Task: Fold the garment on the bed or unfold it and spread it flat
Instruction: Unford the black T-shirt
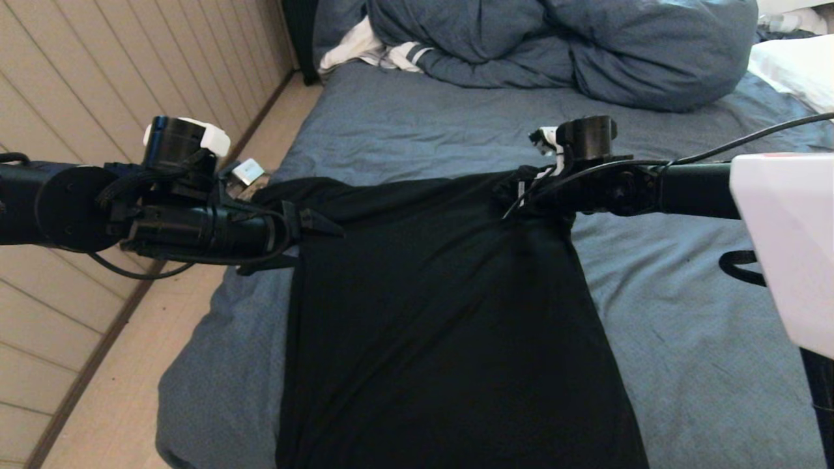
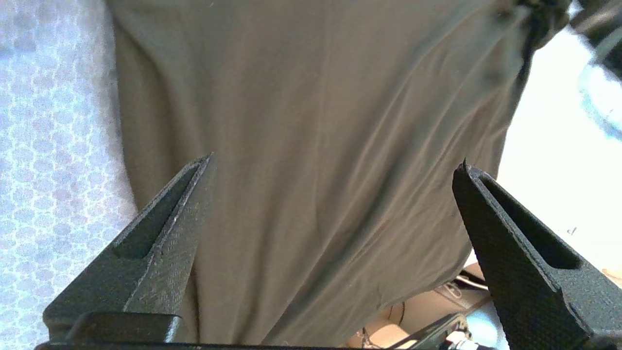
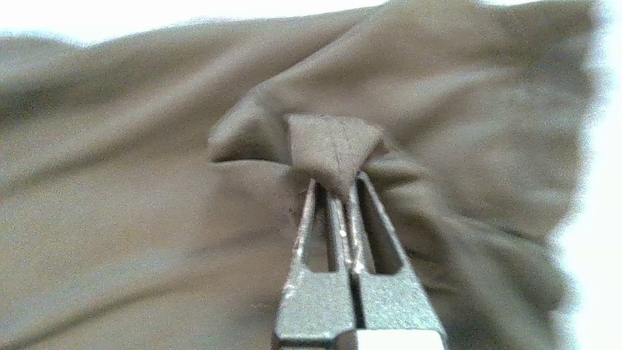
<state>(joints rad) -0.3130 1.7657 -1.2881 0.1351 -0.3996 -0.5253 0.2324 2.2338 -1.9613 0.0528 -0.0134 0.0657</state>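
The garment (image 1: 430, 312), a black T-shirt showing its plain side, lies lengthwise on the bed (image 1: 684, 326), from mid-bed down to the near edge. My right gripper (image 1: 521, 195) is at its far right corner. In the right wrist view the right gripper (image 3: 335, 187) is shut on a small pinched fold (image 3: 333, 146) of the garment (image 3: 146, 194). My left gripper (image 1: 319, 244) hovers at the far left corner. In the left wrist view the left gripper (image 2: 337, 160) is wide open, with the garment (image 2: 316, 121) spread beyond its fingers and nothing held.
A bulky blue duvet (image 1: 554, 45) is heaped at the far end of the bed, with a white stripe-cuffed cloth (image 1: 365, 49) beside it and a white pillow (image 1: 795, 65) at far right. Floor (image 1: 163, 326) and a panelled wall (image 1: 98, 65) run along the bed's left side.
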